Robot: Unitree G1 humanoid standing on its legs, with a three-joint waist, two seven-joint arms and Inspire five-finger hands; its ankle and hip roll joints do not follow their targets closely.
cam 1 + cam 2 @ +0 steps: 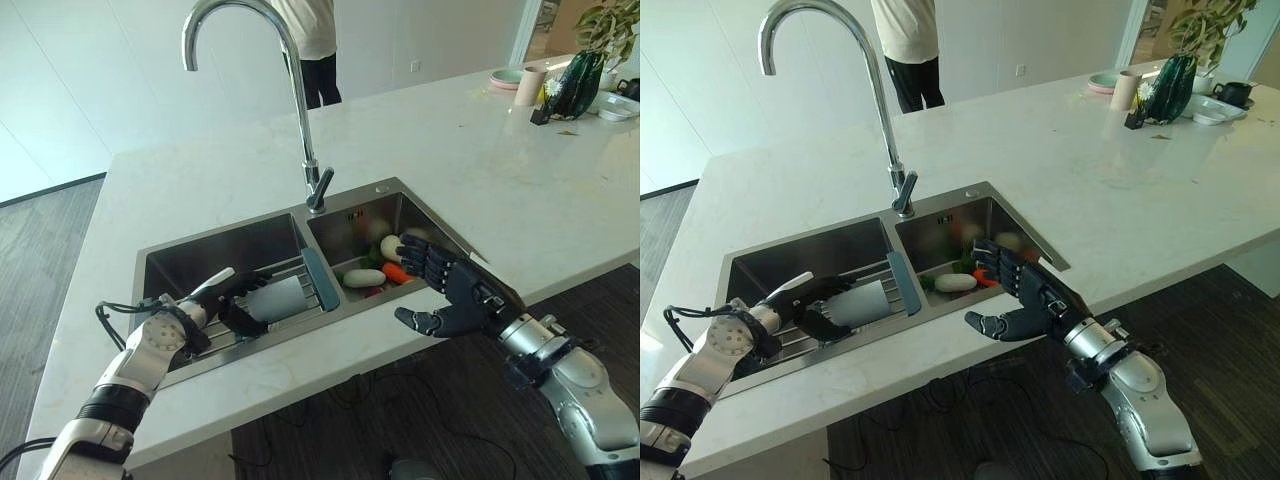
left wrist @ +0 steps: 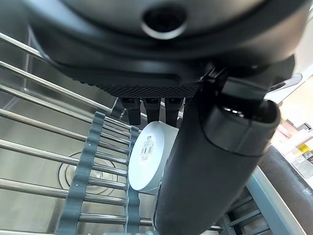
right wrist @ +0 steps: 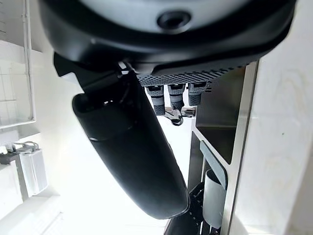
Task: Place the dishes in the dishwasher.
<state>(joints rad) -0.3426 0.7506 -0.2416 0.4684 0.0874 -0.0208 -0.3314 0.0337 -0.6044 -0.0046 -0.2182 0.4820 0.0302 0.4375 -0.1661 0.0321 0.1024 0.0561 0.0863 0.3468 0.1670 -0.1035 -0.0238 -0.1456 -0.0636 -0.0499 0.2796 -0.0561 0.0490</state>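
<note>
From the left eye view we see our left hand [image 1: 232, 300] down in the left basin of the sink [image 1: 200, 255], fingers and thumb still open on either side of a white cup [image 1: 275, 298] that lies on its side on the wire rack [image 1: 300, 285] spanning that basin. Our right hand [image 1: 455, 295] hovers over the near edge of the right basin, fingers straight and spread, holding nothing; vegetables [image 1: 372, 272] lie below it. We judge the step in hand to be the pick-up of the cup; the next move calls for closing the hand on it without snagging the bars.

The right eye view shows the same scene on a pale marble countertop [image 1: 1110, 190], with the tall tap [image 1: 865, 90] between the basins. A plant [image 1: 1175, 75], a mug [image 1: 1230, 93] and dishes [image 1: 1102, 82] sit well apart at the far corner, and a person [image 1: 908, 45] stands behind the counter. No dishwasher is in sight.

In the left wrist view the cup's flat base [image 2: 146, 161] faces us past the thumb [image 2: 215, 161], resting on the rack's bars; the fingers seem to touch its far side, though they are partly hidden.

The right wrist view shows straight fingers [image 3: 176, 98] over the sink's edge, with the cup just beyond.
</note>
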